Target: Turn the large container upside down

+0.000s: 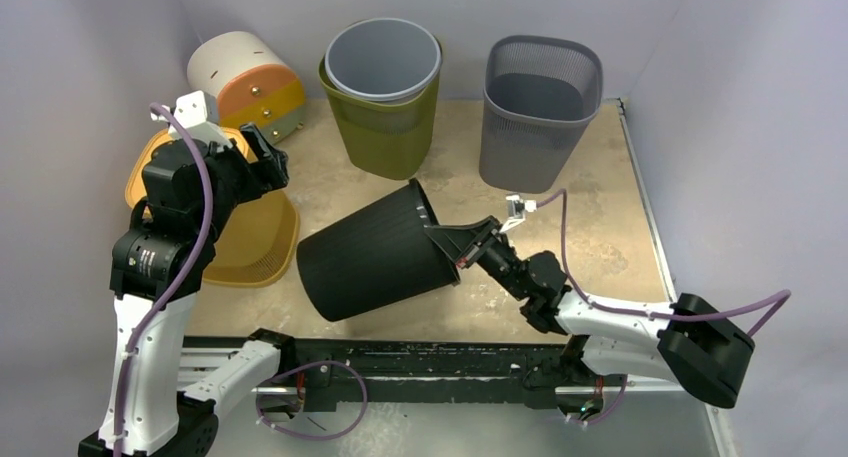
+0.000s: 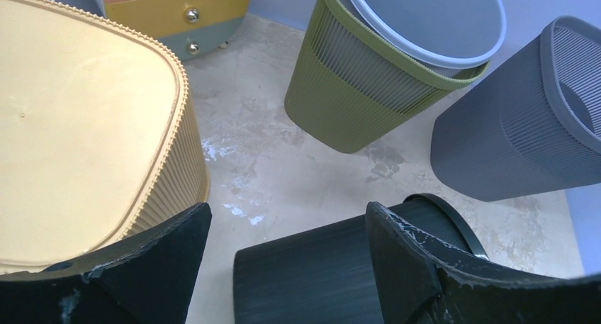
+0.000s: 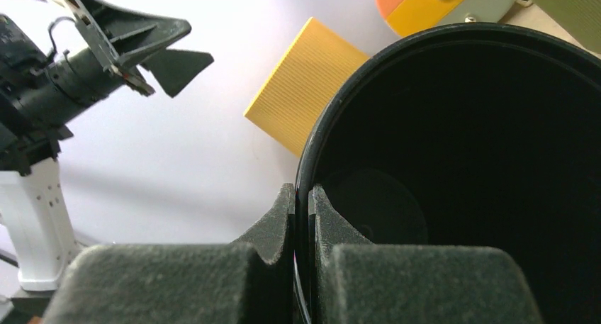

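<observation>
The large black ribbed container (image 1: 375, 252) lies tipped on its side in the middle of the table, mouth facing right and up. My right gripper (image 1: 452, 245) is shut on its rim; in the right wrist view the two fingers (image 3: 283, 214) pinch the thin black rim (image 3: 303, 196), one inside, one outside. My left gripper (image 1: 268, 157) is open and empty, raised over the table left of the container. In the left wrist view its fingers (image 2: 397, 249) frame the black container (image 2: 319, 274) below.
A yellow upturned basket (image 1: 255, 242) sits at left under the left arm. A small orange, yellow and white drawer unit (image 1: 250, 82) is at the back left. An olive bin with a grey bin nested in it (image 1: 385, 102) and a grey mesh bin (image 1: 535, 112) stand at the back.
</observation>
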`<state>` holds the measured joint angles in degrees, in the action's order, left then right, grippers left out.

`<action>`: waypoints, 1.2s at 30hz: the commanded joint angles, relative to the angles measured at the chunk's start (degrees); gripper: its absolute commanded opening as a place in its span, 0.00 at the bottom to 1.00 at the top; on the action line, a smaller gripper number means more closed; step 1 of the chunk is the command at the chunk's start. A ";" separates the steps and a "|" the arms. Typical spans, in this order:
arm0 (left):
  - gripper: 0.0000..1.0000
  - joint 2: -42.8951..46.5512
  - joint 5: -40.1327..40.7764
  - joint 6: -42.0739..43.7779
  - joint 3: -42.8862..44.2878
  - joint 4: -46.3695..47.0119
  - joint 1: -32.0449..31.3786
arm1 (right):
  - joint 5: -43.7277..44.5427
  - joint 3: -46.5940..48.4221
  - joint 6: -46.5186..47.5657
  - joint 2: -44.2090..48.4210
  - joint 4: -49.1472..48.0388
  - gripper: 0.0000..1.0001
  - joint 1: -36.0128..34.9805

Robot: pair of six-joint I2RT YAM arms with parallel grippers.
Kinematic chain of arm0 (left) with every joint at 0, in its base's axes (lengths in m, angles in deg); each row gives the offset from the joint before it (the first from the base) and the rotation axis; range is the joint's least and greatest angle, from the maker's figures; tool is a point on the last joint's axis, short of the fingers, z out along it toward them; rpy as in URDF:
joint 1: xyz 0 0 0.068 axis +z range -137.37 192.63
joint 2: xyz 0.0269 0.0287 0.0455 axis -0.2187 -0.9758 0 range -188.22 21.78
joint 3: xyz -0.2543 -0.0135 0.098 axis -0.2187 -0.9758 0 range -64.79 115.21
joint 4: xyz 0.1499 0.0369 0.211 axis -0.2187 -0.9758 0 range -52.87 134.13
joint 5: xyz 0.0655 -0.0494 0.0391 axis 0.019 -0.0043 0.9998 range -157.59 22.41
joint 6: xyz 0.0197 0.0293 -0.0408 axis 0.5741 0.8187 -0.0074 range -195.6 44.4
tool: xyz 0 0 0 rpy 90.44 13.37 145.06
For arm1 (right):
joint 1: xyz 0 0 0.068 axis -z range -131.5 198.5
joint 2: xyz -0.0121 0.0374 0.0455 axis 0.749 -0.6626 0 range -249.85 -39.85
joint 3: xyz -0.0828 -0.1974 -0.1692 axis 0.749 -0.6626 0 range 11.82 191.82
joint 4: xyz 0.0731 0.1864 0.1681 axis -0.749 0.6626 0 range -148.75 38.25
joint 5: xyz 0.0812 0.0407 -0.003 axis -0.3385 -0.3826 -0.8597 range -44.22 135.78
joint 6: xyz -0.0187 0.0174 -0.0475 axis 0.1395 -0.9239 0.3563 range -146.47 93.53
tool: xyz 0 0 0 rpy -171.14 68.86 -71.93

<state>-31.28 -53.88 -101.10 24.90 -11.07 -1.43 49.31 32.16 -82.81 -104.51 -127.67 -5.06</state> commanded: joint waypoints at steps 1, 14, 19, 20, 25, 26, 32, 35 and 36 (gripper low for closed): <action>0.77 0.65 0.98 0.71 1.74 0.54 -0.34 | 9.23 -6.50 -6.69 3.91 -11.48 0.00 0.95; 0.77 1.79 1.30 1.06 -0.93 1.14 -0.33 | 6.92 -12.92 -7.39 1.49 -12.13 0.00 3.37; 0.77 1.99 1.51 1.32 -1.96 1.31 -0.35 | 3.66 -10.15 -4.93 0.50 -10.39 0.26 3.37; 0.77 1.99 1.52 1.40 -2.19 1.39 -0.35 | 3.63 -9.15 -4.36 1.05 -9.09 0.30 3.39; 0.77 2.32 1.82 1.69 -3.25 1.80 -0.35 | -0.19 -4.61 -1.35 3.49 2.07 0.40 3.37; 0.77 2.48 1.84 1.68 -3.48 1.96 -0.35 | -0.53 -4.34 -1.15 3.76 3.26 0.39 3.36; 0.77 2.81 1.83 1.68 -4.38 2.38 -0.35 | -2.70 -5.70 -1.37 4.29 1.59 0.00 3.37; 0.77 2.78 1.89 1.68 -3.95 2.42 -0.35 | -5.77 -7.40 -3.77 2.54 -5.99 0.00 3.37; 0.77 2.72 1.87 1.68 -3.61 2.26 -0.33 | -5.70 -8.84 -5.28 1.24 -11.80 0.00 3.37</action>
<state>-28.98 -52.74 -100.22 20.46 -11.05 -1.43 47.25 25.64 -85.67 -101.47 -125.53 -1.67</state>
